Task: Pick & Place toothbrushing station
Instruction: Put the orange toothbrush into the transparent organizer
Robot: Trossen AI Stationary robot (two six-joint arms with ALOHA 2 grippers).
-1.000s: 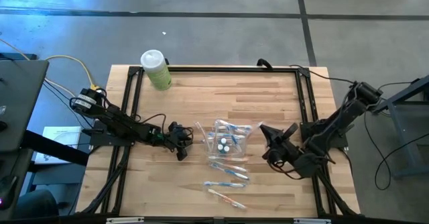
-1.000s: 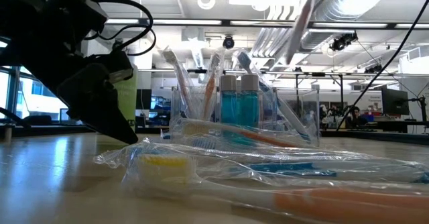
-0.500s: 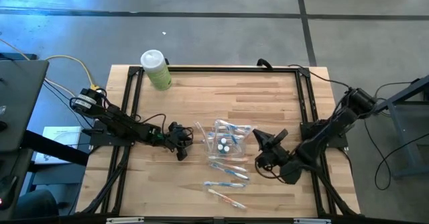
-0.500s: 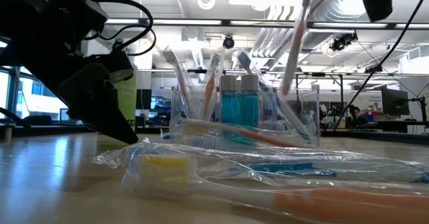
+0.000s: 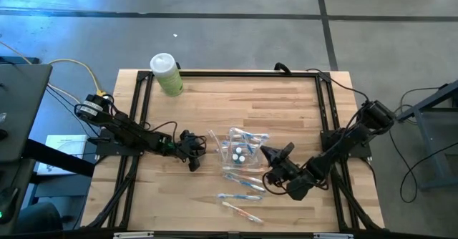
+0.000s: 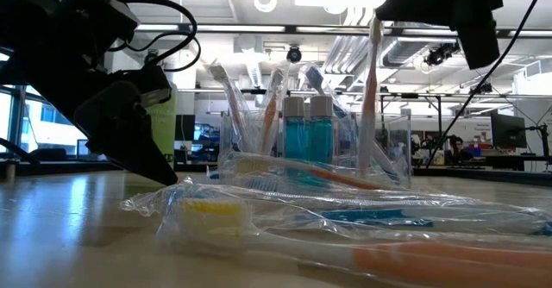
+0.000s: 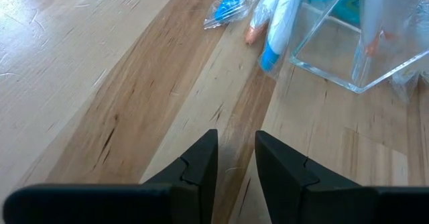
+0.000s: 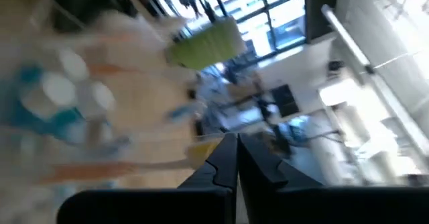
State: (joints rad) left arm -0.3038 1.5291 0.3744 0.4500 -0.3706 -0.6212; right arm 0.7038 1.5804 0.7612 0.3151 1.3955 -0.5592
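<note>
The clear plastic holder [image 5: 240, 152] stands mid-table with toothbrushes and three blue white-capped tubes [image 6: 308, 128] in it. Several wrapped toothbrushes [image 5: 242, 184] lie on the wood in front of it. My right gripper [image 5: 274, 164] is just right of the holder and above table height. It is shut on a white and orange toothbrush [image 6: 369, 98] that hangs down beside the tubes. My left gripper [image 5: 193, 149] rests low at the holder's left, its fingers [image 7: 201, 160] a narrow gap apart and empty. My right gripper [image 6: 388, 10] holds the toothbrush by its upper end [image 6: 376, 22], pinched between the two fingers. The toothbrush hangs nearly upright below them. Its lower end [image 6: 365, 159] is level with the holder; whether it is inside the holder cannot be told.
A pale green white-capped bottle [image 5: 166, 73] stands at the table's far left corner. A black frame [image 5: 229, 72] runs along the table's edges. Bare wood lies between the holder and the far edge.
My right gripper has moved toward the table's left and near edges, up to the holder, staying shut on the toothbrush. The toothbrush has come lower and swung from a tilt to nearly upright.
</note>
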